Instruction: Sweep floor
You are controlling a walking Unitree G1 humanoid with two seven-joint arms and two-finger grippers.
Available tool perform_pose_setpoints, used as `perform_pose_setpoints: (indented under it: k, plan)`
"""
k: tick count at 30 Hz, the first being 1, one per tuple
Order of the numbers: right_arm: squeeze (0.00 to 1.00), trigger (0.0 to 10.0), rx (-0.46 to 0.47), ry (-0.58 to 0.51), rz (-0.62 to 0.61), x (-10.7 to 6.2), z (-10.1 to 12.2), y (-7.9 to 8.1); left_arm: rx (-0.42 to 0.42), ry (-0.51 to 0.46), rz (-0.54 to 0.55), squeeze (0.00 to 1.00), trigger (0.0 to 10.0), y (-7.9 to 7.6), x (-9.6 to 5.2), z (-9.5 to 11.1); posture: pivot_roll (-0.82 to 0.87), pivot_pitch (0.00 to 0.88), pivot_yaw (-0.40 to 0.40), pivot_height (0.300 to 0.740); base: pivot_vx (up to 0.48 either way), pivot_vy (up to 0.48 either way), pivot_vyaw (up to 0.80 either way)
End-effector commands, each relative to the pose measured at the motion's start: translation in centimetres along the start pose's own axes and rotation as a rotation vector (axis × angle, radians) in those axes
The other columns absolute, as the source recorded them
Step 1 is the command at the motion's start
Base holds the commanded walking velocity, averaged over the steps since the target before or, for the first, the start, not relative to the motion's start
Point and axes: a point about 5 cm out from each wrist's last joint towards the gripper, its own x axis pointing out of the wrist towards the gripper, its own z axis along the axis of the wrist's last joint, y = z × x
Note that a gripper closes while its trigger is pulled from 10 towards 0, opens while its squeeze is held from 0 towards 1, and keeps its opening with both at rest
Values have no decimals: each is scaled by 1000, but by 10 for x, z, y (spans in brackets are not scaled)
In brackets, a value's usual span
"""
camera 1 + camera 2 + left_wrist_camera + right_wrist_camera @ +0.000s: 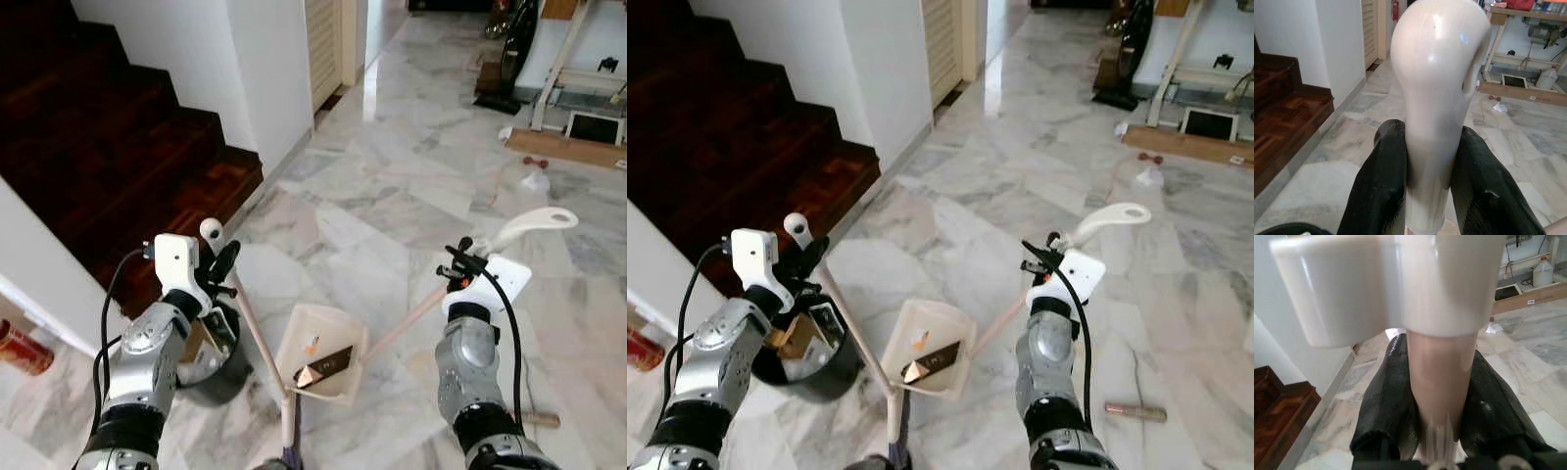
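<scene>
Here the left gripper (1427, 196) has its black fingers (1378, 191) clamped on either side of the broom handle (257, 328), just below its rounded cream knob. The right gripper (1437, 406) likewise squeezes the dustpan handle (411, 318) right under its white hooked grip. From the left fingers the broom's pale shaft slants down and inward toward the robot's feet, where its head sits low between the arms. From the right fingers the dustpan's shaft runs down and toward the robot's left to the cream dustpan (323, 328), which rests on the marble floor (411, 166) between the two arms with a brown scrap (325, 367) and a small orange bit inside. A dark bin (808, 367) stands just beside the left arm, near the wooden stairs (118, 147). I judge the pan must swing toward that bin, so the right arm leads
</scene>
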Motion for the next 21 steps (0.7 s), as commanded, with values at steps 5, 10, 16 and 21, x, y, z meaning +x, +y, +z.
perform_pose_setpoints:
  k: [5,10,16,21]
  plan:
    - [0,10000,24,-16,14,3,4,7,24,-46,15,0,10000,4,1,12,82,45,97,740,-345,0,0]
    - [0,10000,23,-15,15,3,4,7,43,-25,25,0,10000,5,1,10,81,47,96,740,0,0,0]
    - [0,10000,23,-14,16,3,4,7,41,-31,32,0,10000,6,1,11,81,48,96,740,0,0,0]
    - [0,10000,24,-13,18,2,4,7,45,-35,46,0,10000,8,1,12,80,48,96,740,0,0,0]
